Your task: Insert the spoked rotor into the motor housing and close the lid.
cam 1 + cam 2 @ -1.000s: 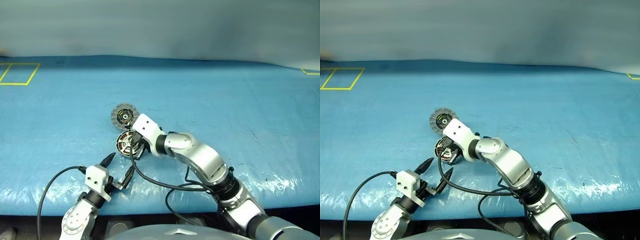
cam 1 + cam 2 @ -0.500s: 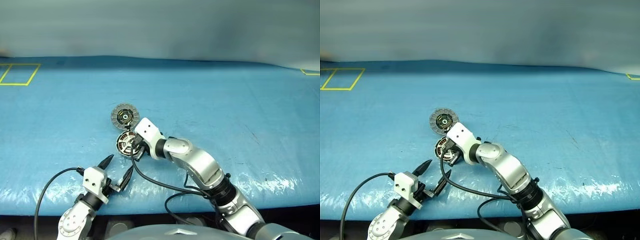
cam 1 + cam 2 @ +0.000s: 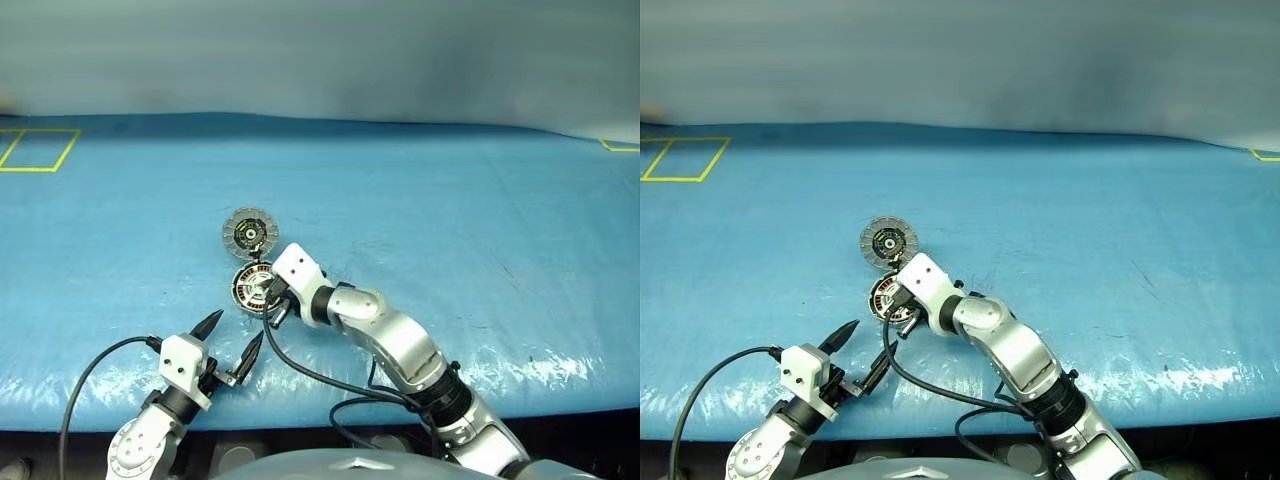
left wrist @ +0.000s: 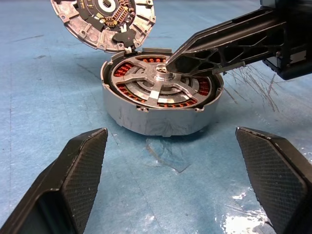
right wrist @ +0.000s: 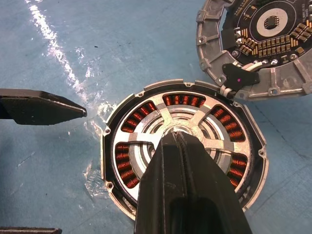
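In the left eye view, the motor housing (image 3: 253, 287) is seen on the blue counter (image 3: 450, 220), with the lid (image 3: 249, 232) swung open and lying just behind it.

In the left wrist view, the spoked rotor (image 4: 161, 85) is seen seated inside the housing, so insertion is judged done; the left gripper (image 4: 178, 161) is held spread wide, near the housing and clear of it.

In the right wrist view, the right gripper (image 5: 179, 137) is shut, its tips pressed on the rotor's hub. The lid is yet to be closed.

Spoked rotor (image 5: 183, 146) in motor housing (image 4: 146, 124)
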`<state>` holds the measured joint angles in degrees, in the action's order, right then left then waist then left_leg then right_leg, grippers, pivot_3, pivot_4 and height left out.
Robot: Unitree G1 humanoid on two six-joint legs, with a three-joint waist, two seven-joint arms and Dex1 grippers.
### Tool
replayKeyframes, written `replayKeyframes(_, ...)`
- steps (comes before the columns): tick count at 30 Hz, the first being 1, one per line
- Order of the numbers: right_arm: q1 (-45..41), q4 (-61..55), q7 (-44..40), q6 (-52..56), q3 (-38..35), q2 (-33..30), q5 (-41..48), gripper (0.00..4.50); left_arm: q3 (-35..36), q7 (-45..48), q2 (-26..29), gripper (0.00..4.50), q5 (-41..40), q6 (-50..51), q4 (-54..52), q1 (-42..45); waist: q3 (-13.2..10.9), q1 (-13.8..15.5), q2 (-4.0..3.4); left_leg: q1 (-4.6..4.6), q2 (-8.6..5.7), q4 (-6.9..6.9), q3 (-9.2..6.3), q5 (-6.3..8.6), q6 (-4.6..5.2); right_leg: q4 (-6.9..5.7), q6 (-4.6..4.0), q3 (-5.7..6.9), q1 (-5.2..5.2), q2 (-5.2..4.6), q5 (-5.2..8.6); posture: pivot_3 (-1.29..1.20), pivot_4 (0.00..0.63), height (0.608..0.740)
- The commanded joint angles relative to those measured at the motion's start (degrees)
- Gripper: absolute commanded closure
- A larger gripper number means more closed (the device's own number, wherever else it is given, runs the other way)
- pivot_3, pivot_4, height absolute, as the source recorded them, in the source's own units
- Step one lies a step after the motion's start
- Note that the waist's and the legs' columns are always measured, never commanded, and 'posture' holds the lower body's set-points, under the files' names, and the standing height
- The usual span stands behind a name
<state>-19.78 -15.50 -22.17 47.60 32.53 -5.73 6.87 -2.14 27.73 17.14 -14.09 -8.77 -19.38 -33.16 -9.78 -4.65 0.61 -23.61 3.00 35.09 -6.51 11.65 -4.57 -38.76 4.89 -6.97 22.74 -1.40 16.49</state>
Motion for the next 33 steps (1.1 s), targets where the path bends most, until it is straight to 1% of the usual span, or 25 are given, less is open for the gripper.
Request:
replayKeyframes(1,0.7,-2.6,-2.5,-0.2,-0.6,0.2,2.4,4.46,1.0,1.0,0.8,0.00,-1.9,-0.3,-4.2,-0.5,0.0,0.0,0.05,-0.02,0.00,0.02,0.00,0.00,0.00,0.00,0.00,0.00,0.00,0.00,0.00,0.00,0.150,0.740)
replayKeyframes(2,0.8,-3.8,-3.3,-0.5,-1.2,0.1,3.1,4.46,1.3,1.1,0.8,0.00,-2.6,-0.3,-4.9,-0.5,0.0,0.0,0.07,-0.04,0.00,0.02,0.00,0.00,0.00,0.00,0.00,0.00,0.01,0.00,0.00,0.00,0.150,0.740)
replayKeyframes(4,0.8,-8.1,-5.8,-1.6,-3.3,-0.7,5.7,4.46,3.1,-0.7,0.7,0.00,-7.0,4.0,-9.2,0.1,-0.1,0.1,0.11,-0.19,0.00,0.01,0.00,0.00,0.00,-0.01,0.00,0.00,-0.05,0.00,0.00,0.00,0.150,0.740)
replayKeyframes(6,1.1,-12.2,-6.7,-1.7,-7.0,-0.7,8.8,4.46,4.9,0.1,2.9,0.00,-11.6,7.7,-13.9,1.9,-0.1,0.2,0.12,-0.28,0.00,0.01,-0.01,0.00,0.00,-0.02,0.03,0.00,-0.01,0.00,-0.02,0.00,0.150,0.740)
replayKeyframes(8,1.6,-14.0,-6.4,-1.8,-9.7,-0.6,10.3,4.46,6.3,0.5,4.5,0.00,-14.0,9.9,-16.2,4.1,-0.1,0.4,0.12,-0.28,0.00,-0.03,-0.04,0.00,0.00,-0.02,0.04,0.04,-0.02,0.01,-0.03,0.00,0.150,0.740)
replayKeyframes(9,1.8,-14.2,-6.3,-1.9,-10.2,-0.7,10.6,4.49,6.8,0.2,4.8,0.19,-14.8,10.8,-16.6,5.1,-0.1,0.4,0.12,-0.27,0.00,-0.02,-0.06,0.00,0.00,-0.02,0.04,0.05,-0.04,0.02,-0.03,0.00,0.150,0.740)
replayKeyframes(11,3.6,-15.0,-5.4,-2.5,-12.3,-1.2,11.1,4.50,8.9,-2.4,5.5,0.64,-17.4,14.8,-16.0,10.8,-0.1,0.5,0.12,-0.21,0.00,0.00,-0.04,0.00,0.00,0.01,0.05,0.04,-0.13,0.01,-0.03,0.00,0.150,0.740)
replayKeyframes(13,6.4,-15.6,-4.8,-4.5,-13.3,-2.5,10.2,4.50,10.8,-5.5,6.3,1.34,-19.3,19.2,-15.1,18.1,-0.1,1.0,0.16,-0.19,-0.01,0.01,-0.06,0.00,0.00,0.01,0.06,0.05,-0.17,0.02,-0.04,0.00,0.150,0.740)
replayKeyframes(14,7.2,-15.7,-4.6,-5.4,-13.2,-3.0,9.8,4.50,11.4,-6.3,6.5,1.62,-19.7,20.8,-14.8,20.3,-0.1,1.2,0.17,-0.20,-0.02,0.03,-0.12,-0.02,-0.02,0.00,0.07,0.09,-0.17,0.04,-0.04,0.00,0.150,0.740)
replayKeyframes(15,8.8,-15.9,-4.2,-6.6,-13.2,-3.5,9.3,4.50,12.2,-7.2,6.5,1.98,-21.3,22.6,-14.1,23.3,-0.1,1.0,0.16,-0.21,-0.01,0.05,-0.15,-0.04,-0.04,-0.01,0.09,0.10,-0.18,0.07,-0.05,0.00,0.150,0.740)
replayKeyframes(18,15.0,-15.6,-1.9,-12.3,-12.9,-4.8,6.5,4.50,14.1,-7.6,7.8,2.99,-25.0,27.8,-8.7,34.4,-0.1,0.9,0.19,-0.19,-0.04,0.07,-0.10,-0.04,-0.04,0.00,0.42,0.05,-0.22,0.05,-0.24,0.00,0.150,0.740)
replayKeyframes(19,16.9,-15.1,-1.6,-15.1,-13.1,-4.5,6.2,4.50,14.4,-7.2,8.3,3.33,-25.5,29.1,-6.9,37.0,-0.1,0.9,0.20,-0.19,-0.04,0.04,-0.13,-0.04,-0.04,0.01,0.43,0.07,-0.23,0.05,-0.25,0.00,0.150,0.740)
replayKeyframes(22,20.9,-12.8,1.1,-23.7,-11.7,-5.1,1.2,4.50,14.2,-4.0,10.6,4.33,-25.3,31.6,-0.4,43.7,-0.1,0.4,0.19,-0.19,-0.03,0.01,-0.13,-0.04,-0.04,0.00,0.45,0.06,-0.20,0.08,-0.26,0.00,0.150,0.740)
replayKeyframes(23,22.2,-11.8,1.4,-25.1,-11.5,-5.4,0.4,4.50,13.9,-2.4,11.6,4.46,-25.1,32.4,2.7,46.4,-0.1,0.2,0.20,-0.19,-0.03,0.01,-0.12,-0.04,-0.04,0.01,0.45,0.05,-0.20,0.07,-0.26,0.00,0.150,0.740)
replayKeyframes(28,26.8,-9.6,2.2,-28.3,-12.0,-3.8,1.0,4.50,12.3,6.3,13.9,4.46,-24.2,34.3,17.9,58.5,-0.1,0.6,0.22,-0.19,-0.03,0.01,-0.18,-0.05,-0.06,-0.01,0.44,0.09,-0.21,0.12,-0.25,0.00,0.150,0.740)
replayKeyframes(33,29.0,-9.7,1.3,-28.6,-12.1,-2.6,2.9,4.50,9.2,14.6,15.8,4.46,-20.6,36.3,31.5,67.1,-0.1,0.6,0.23,-0.20,-0.02,-0.01,-0.18,-0.06,-0.07,0.00,0.45,0.08,-0.20,0.12,-0.26,0.00,0.150,0.740)
